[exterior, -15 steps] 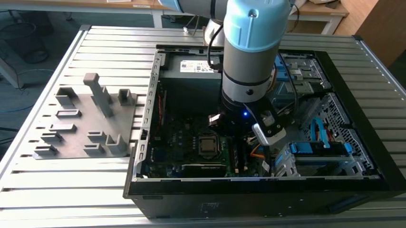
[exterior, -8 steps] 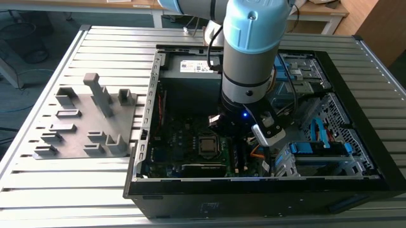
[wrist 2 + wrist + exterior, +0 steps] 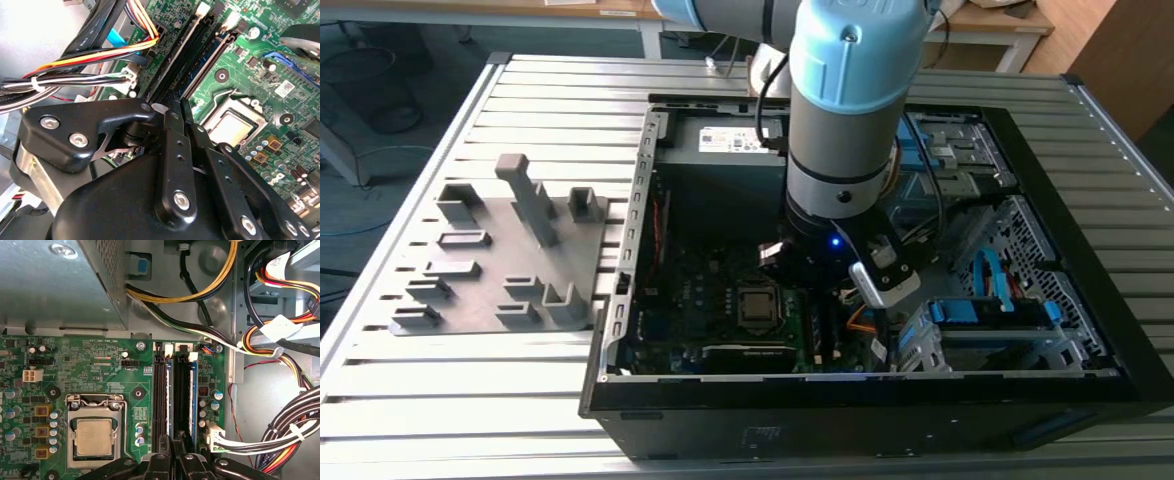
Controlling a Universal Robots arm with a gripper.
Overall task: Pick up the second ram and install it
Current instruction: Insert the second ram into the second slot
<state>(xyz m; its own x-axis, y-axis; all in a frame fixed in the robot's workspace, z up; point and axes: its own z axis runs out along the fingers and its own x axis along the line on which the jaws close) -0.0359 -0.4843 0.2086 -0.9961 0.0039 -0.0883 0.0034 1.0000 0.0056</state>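
My gripper (image 3: 825, 298) is down inside the open computer case (image 3: 620, 330), over the memory slots beside the CPU socket (image 3: 758, 305). In both wrist views its black fingers (image 3: 170, 150) stand close together. The second ram (image 3: 181, 400), a long thin dark stick, stands upright in a slot on the green motherboard (image 3: 100, 370) and runs out from between the fingertips of the gripper (image 3: 173, 446). Seen in the second wrist view, the gripper (image 3: 177, 102) pinches one end of the stick (image 3: 196, 60). Another dark stick (image 3: 160, 400) stands in the neighbouring slot.
Bundles of orange, yellow, black and white cables (image 3: 280, 355) run close beside the slots. The metal power supply box (image 3: 60, 285) sits past the slot ends. Blue drive bays (image 3: 987, 300) fill the case's other side. A grey fixture with upright blocks (image 3: 507, 260) lies on the table outside.
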